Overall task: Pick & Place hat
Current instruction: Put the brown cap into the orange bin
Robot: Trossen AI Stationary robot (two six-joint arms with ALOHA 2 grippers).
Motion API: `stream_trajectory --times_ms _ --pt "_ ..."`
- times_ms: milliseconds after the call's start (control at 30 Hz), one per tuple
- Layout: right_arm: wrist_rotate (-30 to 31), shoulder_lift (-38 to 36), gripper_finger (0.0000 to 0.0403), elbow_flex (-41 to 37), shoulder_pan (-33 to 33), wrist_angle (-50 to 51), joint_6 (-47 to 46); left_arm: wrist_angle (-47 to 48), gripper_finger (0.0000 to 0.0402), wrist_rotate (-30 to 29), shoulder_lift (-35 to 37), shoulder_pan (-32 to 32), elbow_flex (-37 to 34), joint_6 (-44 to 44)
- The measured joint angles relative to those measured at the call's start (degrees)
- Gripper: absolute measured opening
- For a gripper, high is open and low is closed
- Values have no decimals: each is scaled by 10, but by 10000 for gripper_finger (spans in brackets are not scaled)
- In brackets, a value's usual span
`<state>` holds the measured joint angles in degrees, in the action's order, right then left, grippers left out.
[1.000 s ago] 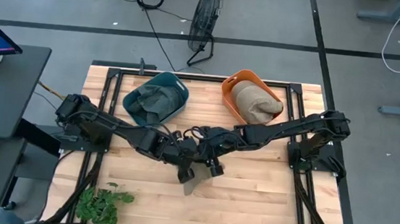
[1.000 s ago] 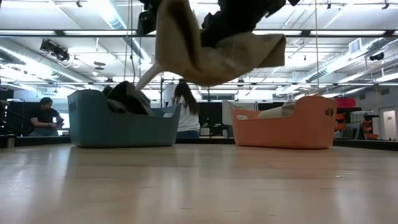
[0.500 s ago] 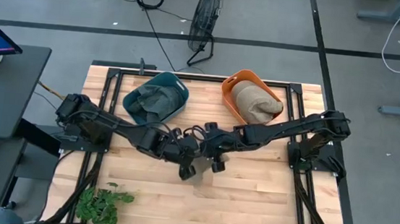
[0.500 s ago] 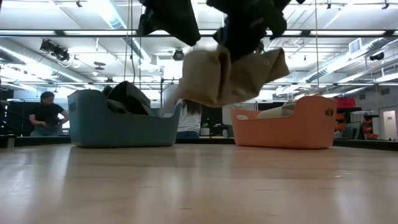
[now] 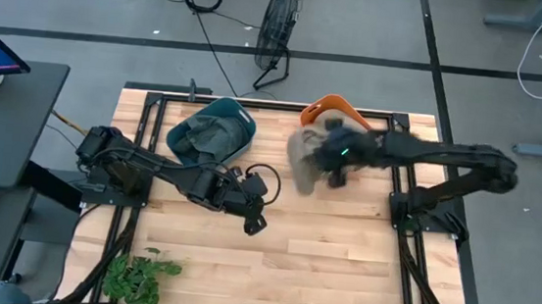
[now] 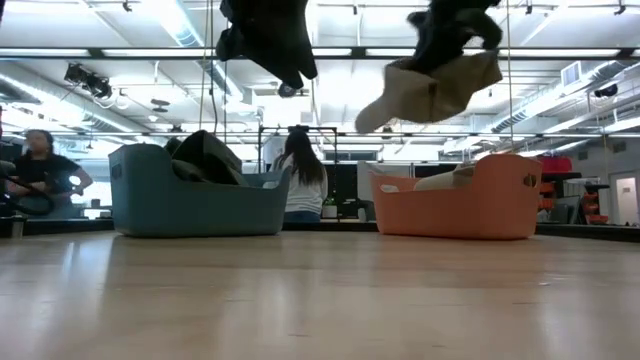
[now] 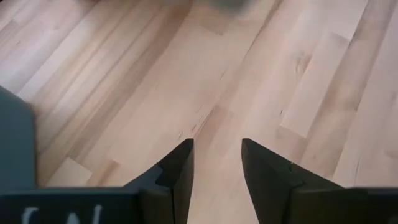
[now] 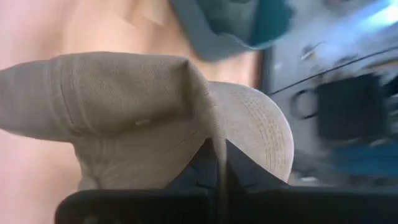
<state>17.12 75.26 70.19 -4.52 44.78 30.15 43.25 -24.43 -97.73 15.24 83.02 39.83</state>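
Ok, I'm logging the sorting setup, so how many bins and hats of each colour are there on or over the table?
Teal bin: 1
Orange bin: 1
Dark green hat, in the teal bin: 1
Tan hat in the orange bin: 1
Tan hat held by the right tool, over the table: 1
Total: 5

A tan hat [image 6: 432, 92] hangs from the right gripper [image 6: 450, 35] at one o'clock, above an orange bin [image 6: 455, 208]. The left gripper [image 6: 270, 35] hangs at eleven o'clock over bare table in front of a teal bin [image 6: 195, 203]. Between the bins, beyond the table [image 6: 320, 300], a person [image 6: 303, 185] sits facing away.
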Motion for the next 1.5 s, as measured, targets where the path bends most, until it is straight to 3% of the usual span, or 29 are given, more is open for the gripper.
stream_trajectory --times_ms 100,200,367,600,767,967,1233,1500 --pt "0 -52 2 0 -52 12 123 3 140 0 0 -5 0 -1" --pt "-1 -74 1 1 -105 40 181 2 140 0 0 -12 0 -1" --pt "-58 -70 1 -3 -196 97 277 3 140 1 0 -26 0 -1" --pt "-119 -42 0 -45 -298 38 396 3 140 1 0 -37 0 -3" --pt "-172 -10 0 -81 -344 27 406 3 140 1 0 -39 0 -7" --pt "-177 28 7 -124 -358 -50 392 3 140 1 0 -43 0 -7" --pt "-176 48 66 -131 -358 -90 329 3 140 7 0 -48 0 -6" --pt "-176 -7 124 -128 -355 -60 236 7 140 14 0 -48 2 0"
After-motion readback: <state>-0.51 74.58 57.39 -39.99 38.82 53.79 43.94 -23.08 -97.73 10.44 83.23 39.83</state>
